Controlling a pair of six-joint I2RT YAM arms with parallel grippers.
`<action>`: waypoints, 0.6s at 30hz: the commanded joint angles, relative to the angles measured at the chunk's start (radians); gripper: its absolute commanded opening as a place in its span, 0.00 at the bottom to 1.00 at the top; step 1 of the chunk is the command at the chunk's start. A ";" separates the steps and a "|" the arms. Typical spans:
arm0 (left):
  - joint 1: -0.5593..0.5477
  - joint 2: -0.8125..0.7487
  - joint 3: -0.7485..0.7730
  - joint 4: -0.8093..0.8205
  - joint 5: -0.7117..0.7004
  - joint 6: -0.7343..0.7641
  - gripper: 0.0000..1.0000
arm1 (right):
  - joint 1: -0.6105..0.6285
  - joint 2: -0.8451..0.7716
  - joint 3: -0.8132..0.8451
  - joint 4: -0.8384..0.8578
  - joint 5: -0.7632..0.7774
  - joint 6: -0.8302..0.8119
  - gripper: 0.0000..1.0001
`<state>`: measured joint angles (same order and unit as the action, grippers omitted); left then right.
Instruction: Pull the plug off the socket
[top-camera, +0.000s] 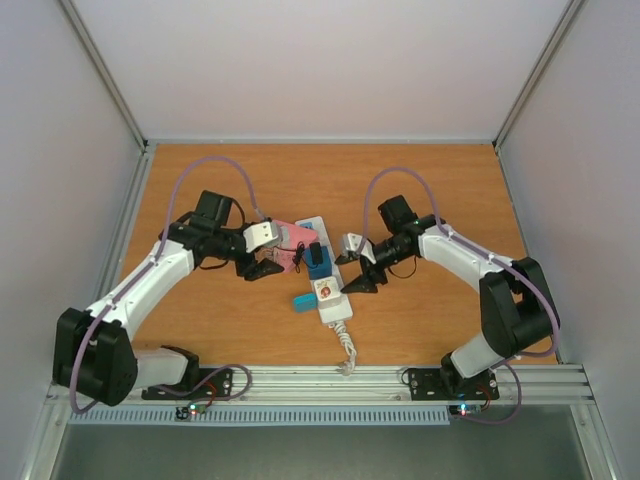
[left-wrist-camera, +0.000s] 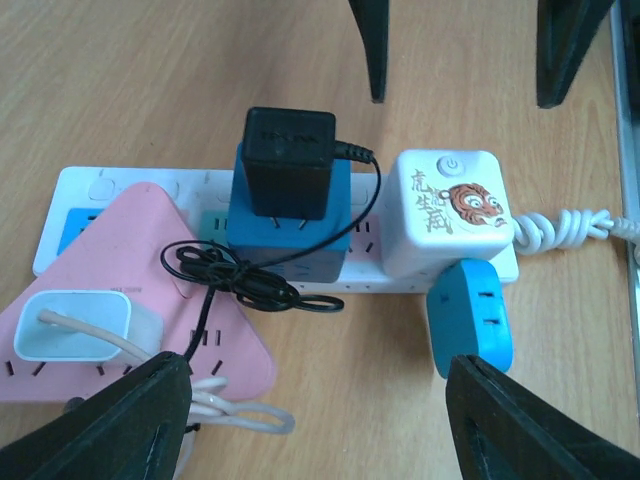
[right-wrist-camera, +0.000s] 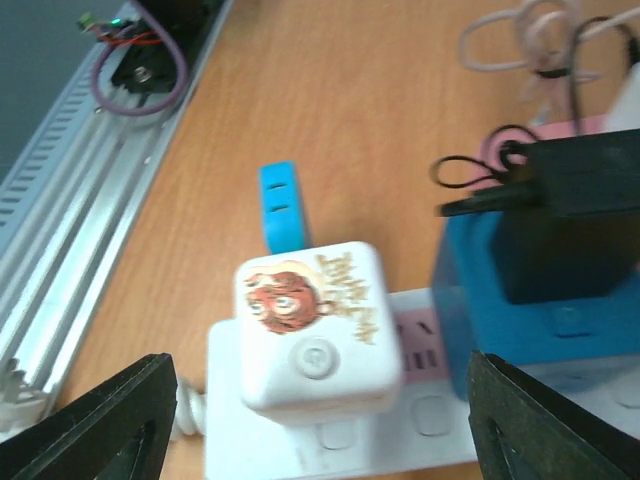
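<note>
The socket, a long white power strip (top-camera: 333, 306) with pastel outlets, lies mid-table with its short white cord (top-camera: 346, 352) toward the near edge. Plugged into it are a white cube with a cartoon face (right-wrist-camera: 318, 325) and a blue cube (left-wrist-camera: 290, 225) carrying a black plug (left-wrist-camera: 288, 162) with a thin black cable. My right gripper (right-wrist-camera: 320, 430) is open, its fingers to the right of the strip, well above the table. My left gripper (left-wrist-camera: 320, 420) is open above the edge of the pink adapter beside the strip (left-wrist-camera: 90, 185).
A pink triangular adapter (left-wrist-camera: 140, 290) with a white charger (left-wrist-camera: 75, 325) overlaps the strip's far end. A small blue adapter (left-wrist-camera: 470, 315) lies loose beside the strip, also visible from above (top-camera: 304, 301). Grey walls enclose the table; a metal rail (top-camera: 320, 380) runs along the near edge.
</note>
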<state>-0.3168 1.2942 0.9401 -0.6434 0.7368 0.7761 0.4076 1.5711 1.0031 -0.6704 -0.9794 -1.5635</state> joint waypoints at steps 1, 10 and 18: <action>-0.008 -0.051 -0.034 0.003 -0.004 0.051 0.72 | 0.056 -0.030 -0.059 0.021 0.008 -0.048 0.82; -0.056 -0.111 -0.100 0.020 -0.042 0.046 0.72 | 0.145 -0.002 -0.104 0.195 0.070 0.070 0.86; -0.056 -0.124 -0.114 0.028 -0.047 0.046 0.72 | 0.178 0.042 -0.116 0.262 0.139 0.085 0.85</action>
<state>-0.3710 1.1889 0.8375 -0.6460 0.6895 0.8017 0.5678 1.5806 0.9009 -0.4755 -0.8818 -1.4986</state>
